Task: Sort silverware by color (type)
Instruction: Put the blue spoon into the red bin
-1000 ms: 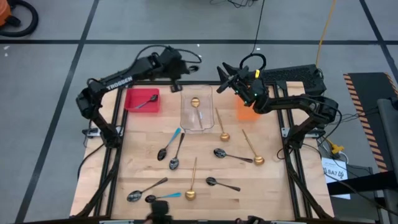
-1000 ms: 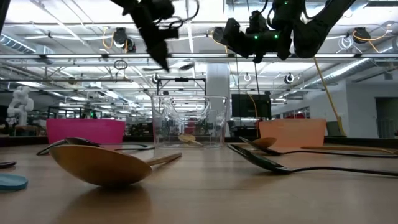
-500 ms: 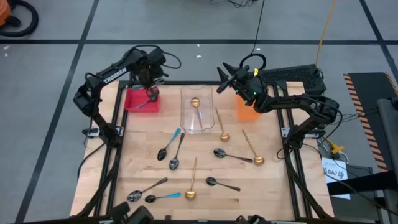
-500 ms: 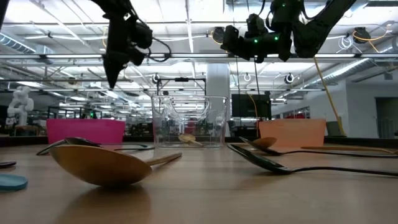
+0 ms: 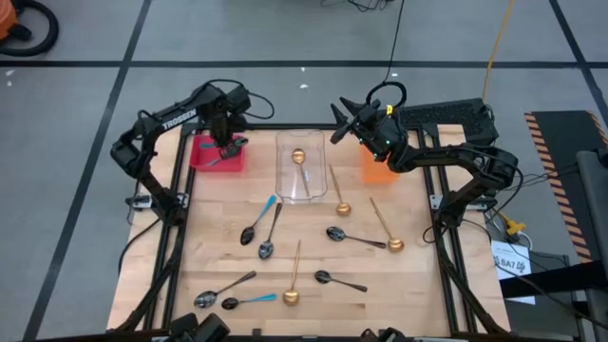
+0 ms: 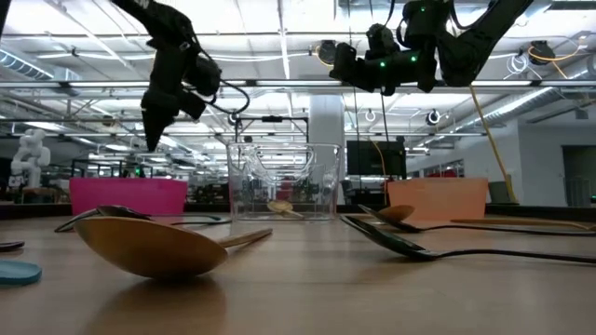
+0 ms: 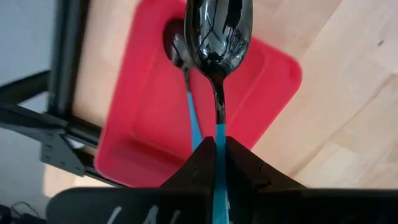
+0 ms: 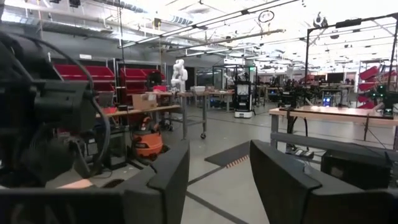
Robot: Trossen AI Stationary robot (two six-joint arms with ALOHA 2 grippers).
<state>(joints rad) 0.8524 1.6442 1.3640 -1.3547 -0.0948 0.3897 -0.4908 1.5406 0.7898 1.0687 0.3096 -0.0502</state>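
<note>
- The left gripper (image 7: 216, 163) has swung from the clear bin (image 5: 302, 167) to above the red tray (image 7: 149, 124), clamped on a blue-handled spoon (image 7: 218, 43)
- One matching spoon (image 7: 180, 59) lies there already; release seems next
- The right gripper (image 5: 340, 121) waits open above the table's far edge

The tabletop (image 5: 218, 256) is showing pale, light-brown wood with a plank pattern. At its far edge a red tray (image 5: 204, 152) is sitting toward the left corner, a clear colourless container (image 5: 318, 176) is standing mid-edge, and an orange bin (image 5: 377, 171) is sitting toward the right. A spoon with a glossy dark bowl and light blue handle (image 7: 219, 37) is hanging over the red tray, pinched between black fingers (image 7: 199, 168). A gold spoon (image 5: 298, 156) is lying inside the clear container. Across the wood, gold spoons (image 5: 294, 280), dark silvery spoons (image 5: 269, 237) and blue-handled dark spoons (image 5: 255, 225) are lying mixed. Both arms are looking black.
</note>
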